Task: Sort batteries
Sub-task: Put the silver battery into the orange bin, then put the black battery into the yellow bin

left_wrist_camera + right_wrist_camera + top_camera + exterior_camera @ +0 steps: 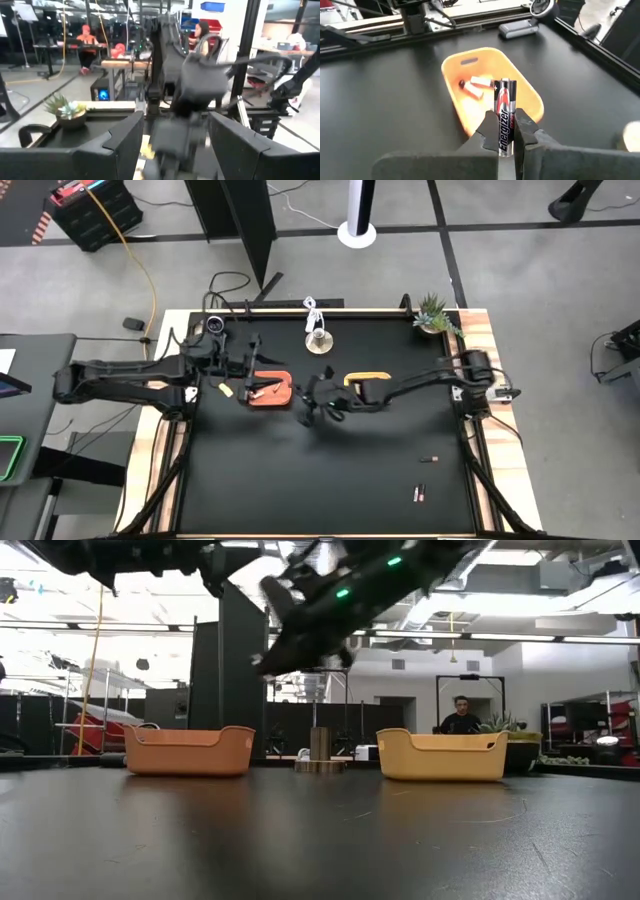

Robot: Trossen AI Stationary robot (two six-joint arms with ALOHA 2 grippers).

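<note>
While clamped shut on a battery [504, 116] mid-frame, right gripper [506, 131] hovers just short of orange tray [530, 100]: carrying step; next, centring over tray, then opening. Left gripper [175, 137] open, empty.

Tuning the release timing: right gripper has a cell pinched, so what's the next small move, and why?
Probably carry it forward until it sits over the orange tray, then open. The right gripper is shut on an upright black and silver battery, and the tray lies just ahead with a few cells already inside. The left gripper hangs open, empty, near the orange tray.
</note>
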